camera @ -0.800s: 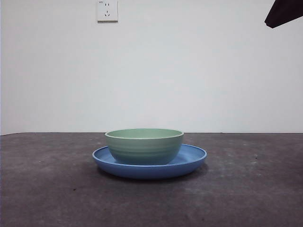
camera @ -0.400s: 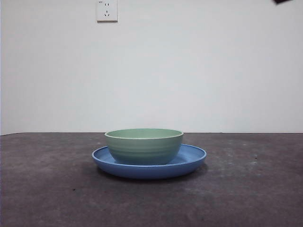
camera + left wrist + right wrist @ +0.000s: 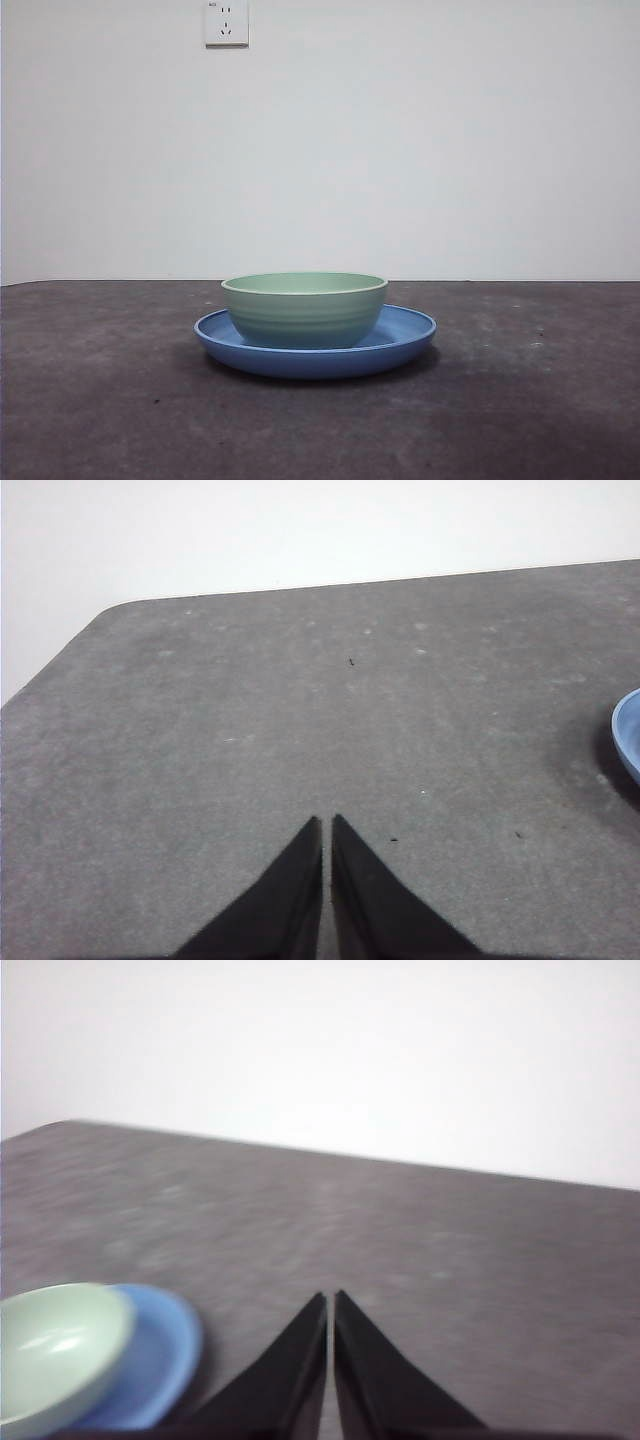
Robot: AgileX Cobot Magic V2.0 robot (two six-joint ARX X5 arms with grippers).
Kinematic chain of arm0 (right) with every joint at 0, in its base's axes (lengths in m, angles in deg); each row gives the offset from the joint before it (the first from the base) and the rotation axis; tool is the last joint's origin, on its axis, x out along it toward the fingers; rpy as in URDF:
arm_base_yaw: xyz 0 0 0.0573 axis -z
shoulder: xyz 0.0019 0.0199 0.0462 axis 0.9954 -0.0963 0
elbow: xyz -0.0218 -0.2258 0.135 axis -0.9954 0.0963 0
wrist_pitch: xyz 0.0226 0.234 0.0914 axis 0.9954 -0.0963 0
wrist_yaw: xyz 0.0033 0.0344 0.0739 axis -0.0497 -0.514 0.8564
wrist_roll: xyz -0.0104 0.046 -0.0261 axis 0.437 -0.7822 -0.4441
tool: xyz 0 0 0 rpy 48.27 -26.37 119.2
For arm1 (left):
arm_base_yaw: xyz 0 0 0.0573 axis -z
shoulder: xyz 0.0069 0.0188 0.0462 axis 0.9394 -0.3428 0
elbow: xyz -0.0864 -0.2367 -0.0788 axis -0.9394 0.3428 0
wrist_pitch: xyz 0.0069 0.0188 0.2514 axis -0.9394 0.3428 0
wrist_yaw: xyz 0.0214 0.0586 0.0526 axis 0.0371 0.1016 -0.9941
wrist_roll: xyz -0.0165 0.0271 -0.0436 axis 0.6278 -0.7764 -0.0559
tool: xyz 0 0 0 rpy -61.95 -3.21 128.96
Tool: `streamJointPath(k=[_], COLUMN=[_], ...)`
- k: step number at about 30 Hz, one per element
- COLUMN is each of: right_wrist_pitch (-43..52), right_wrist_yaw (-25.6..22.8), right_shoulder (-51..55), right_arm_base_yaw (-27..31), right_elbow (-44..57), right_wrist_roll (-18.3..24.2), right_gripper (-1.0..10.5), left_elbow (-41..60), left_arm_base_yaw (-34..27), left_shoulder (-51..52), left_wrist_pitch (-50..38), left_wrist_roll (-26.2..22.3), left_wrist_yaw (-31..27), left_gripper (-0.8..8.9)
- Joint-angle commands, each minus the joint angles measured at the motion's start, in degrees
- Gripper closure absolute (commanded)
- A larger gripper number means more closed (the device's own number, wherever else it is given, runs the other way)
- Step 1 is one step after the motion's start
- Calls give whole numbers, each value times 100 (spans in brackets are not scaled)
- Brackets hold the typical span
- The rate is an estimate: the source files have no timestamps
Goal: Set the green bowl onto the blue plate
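The green bowl [image 3: 304,308] stands upright on the blue plate [image 3: 405,335] in the middle of the dark table in the front view. The right wrist view shows the bowl [image 3: 55,1345] resting in the plate [image 3: 160,1355], off to one side of my right gripper [image 3: 330,1298], which is shut, empty and apart from them. My left gripper [image 3: 327,822] is shut and empty over bare table; only an edge of the plate [image 3: 628,735] shows in its view. Neither arm shows in the front view.
A white wall socket [image 3: 227,22] sits high on the wall behind the table. The table's rounded far corner [image 3: 110,610] shows in the left wrist view.
A black arm tip at the front view's top right corner has drawn up and out of the picture. The bowl and plate have not moved.
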Motion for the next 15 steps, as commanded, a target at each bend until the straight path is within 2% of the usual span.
streamJointPath(k=[1,7,15], right_wrist_pitch=[365,549,540], right_wrist_yaw=[-341,-911,-1051], right_shoulder=[415,1084,1663], right_arm_base_yaw=[66,85,85], right_elbow=[474,1233,1895], right_wrist_roll=[-133,-267,-435], right_gripper=[939,939,939], left_elbow=[116,116,116], left_arm_base_yaw=[-7,-7,-7], left_shoulder=[13,11,11], left_wrist_pitch=[46,48,46], left_wrist_roll=[13,11,13], left_wrist_yaw=[-11,-11,-11], left_gripper=[798,798,798])
